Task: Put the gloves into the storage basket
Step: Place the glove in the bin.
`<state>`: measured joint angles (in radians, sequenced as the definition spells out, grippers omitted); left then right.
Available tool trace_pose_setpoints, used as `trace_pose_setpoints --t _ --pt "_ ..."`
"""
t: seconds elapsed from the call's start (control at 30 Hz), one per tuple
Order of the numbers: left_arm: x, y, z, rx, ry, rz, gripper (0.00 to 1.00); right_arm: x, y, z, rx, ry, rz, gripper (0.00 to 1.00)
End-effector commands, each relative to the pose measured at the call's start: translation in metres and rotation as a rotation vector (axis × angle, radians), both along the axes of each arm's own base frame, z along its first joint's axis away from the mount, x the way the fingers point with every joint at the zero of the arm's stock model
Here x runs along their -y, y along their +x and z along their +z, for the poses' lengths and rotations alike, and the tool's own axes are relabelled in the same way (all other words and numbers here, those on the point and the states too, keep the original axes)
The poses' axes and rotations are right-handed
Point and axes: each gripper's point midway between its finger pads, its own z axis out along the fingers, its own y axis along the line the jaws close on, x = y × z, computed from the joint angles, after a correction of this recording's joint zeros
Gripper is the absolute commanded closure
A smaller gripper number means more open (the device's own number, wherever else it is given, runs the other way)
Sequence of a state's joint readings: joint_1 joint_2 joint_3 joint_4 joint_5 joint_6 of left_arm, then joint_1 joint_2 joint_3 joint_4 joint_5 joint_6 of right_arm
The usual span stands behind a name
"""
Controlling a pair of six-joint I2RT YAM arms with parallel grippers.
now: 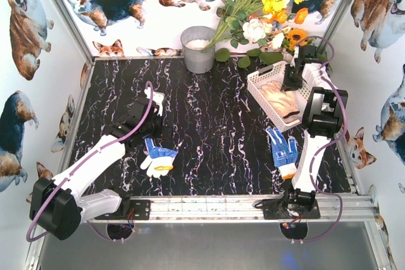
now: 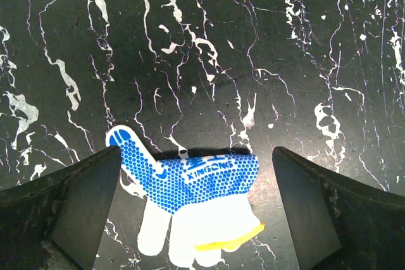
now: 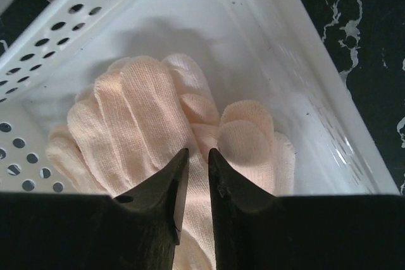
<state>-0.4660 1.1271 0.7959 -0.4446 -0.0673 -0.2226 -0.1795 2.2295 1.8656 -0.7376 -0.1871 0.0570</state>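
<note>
Two dotted gloves lie on the worktop (image 1: 215,131): left glove (image 1: 158,157), right glove (image 1: 283,147); cream gloves (image 1: 281,100) sit in the basket (image 1: 258,81). Left jaws gape, released, flanking the left glove (image 2: 190,197). Right jaws hang nearly together over the cream gloves (image 3: 139,118); grip unclear.

Behind the right claw (image 3: 198,153), the cream gloves' (image 3: 139,112) cuffs are hidden; grip unclear.

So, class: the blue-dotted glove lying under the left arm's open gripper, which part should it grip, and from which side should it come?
Probably across its blue-dotted palm, from straight above. The blue-dotted glove lies flat on the table, so nothing stands up for a sideways grab, and the open left gripper has a finger on each side of that palm.
</note>
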Motion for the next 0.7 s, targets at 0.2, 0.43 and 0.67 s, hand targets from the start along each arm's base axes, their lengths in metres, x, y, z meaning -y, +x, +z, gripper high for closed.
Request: trace_pose_setpoints --t 0.2,0.43,0.67 --pt "-0.021 -0.007 0.006 -0.022 -0.007 0.159 0.0 -0.023 -0.002 0.117 0.249 -0.041 0.037 0.56" --pt "-0.034 -0.045 -0.013 -0.1 -0.103 0.32 0.01 -0.046 -0.045 0.149 0.355 -0.014 0.014 0.5" --pt "-0.023 -0.068 -0.042 -0.187 -0.233 0.361 0.27 -0.063 -0.1 0.168 0.406 0.054 -0.016 0.51"
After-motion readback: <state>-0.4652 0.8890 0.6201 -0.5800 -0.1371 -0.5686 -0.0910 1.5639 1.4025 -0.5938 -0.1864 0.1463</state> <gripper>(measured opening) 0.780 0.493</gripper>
